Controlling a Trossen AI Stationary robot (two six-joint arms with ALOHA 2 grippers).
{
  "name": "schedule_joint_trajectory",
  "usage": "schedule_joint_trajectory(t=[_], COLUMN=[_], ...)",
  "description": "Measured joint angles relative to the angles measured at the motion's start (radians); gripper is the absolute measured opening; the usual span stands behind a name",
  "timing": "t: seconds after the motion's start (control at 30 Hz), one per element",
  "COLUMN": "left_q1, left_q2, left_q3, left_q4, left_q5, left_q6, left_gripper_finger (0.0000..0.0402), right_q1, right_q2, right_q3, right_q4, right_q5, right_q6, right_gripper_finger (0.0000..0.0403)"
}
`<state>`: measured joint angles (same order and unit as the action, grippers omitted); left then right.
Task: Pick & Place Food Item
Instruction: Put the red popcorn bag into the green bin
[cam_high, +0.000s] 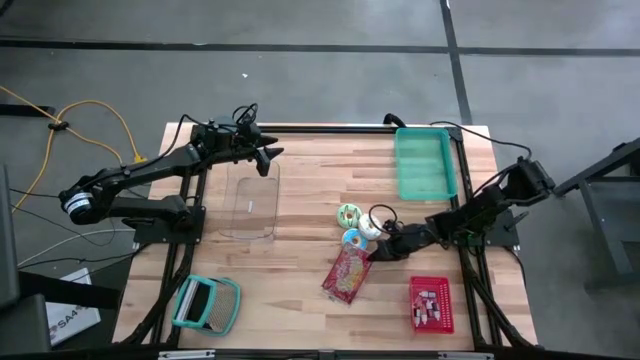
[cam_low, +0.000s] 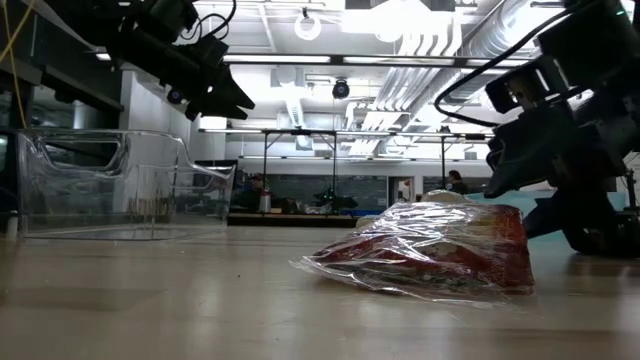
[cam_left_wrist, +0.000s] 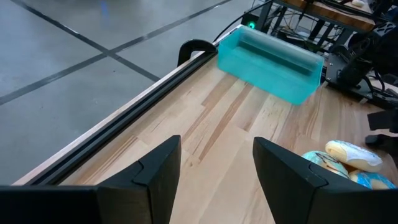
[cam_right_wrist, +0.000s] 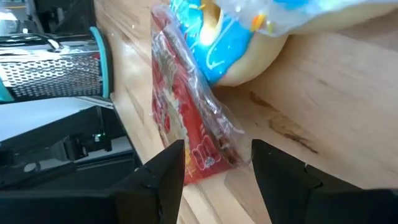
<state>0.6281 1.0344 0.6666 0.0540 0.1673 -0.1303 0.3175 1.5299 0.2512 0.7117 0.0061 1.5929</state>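
Observation:
A red snack bag in clear wrap (cam_high: 347, 273) lies flat on the wooden table, seen close in the low view (cam_low: 430, 250). Beside its far end lie wrapped donuts, one blue-frosted (cam_high: 355, 238) and one green (cam_high: 349, 213). My right gripper (cam_high: 378, 253) is low at the bag's far right corner and open. In the right wrist view its fingers (cam_right_wrist: 217, 174) stand on either side of the red bag's corner (cam_right_wrist: 208, 152), with the blue donut (cam_right_wrist: 230, 43) just beyond; no touch shows. My left gripper (cam_high: 272, 155) waits open above the clear tub (cam_high: 250, 200).
A teal bin (cam_high: 425, 163) stands at the far right edge, also in the left wrist view (cam_left_wrist: 270, 62). A red basket (cam_high: 431, 303) with small packets sits near the front right. A teal grater (cam_high: 205, 303) lies at the front left. Bare wood lies between tub and donuts.

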Motion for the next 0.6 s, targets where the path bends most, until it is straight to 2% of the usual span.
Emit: schedule_joint_trajectory(t=[0.6], left_q1=[0.0], left_q2=[0.0], left_q3=[0.0], left_q4=[0.0], left_q5=[0.0], left_q6=[0.002], left_gripper_finger=[0.0195], right_q1=[-0.059], right_q2=[0.002], right_q3=[0.054], right_q4=[-0.087], right_q5=[-0.084], right_q6=[-0.057], right_gripper_finger=[0.0174])
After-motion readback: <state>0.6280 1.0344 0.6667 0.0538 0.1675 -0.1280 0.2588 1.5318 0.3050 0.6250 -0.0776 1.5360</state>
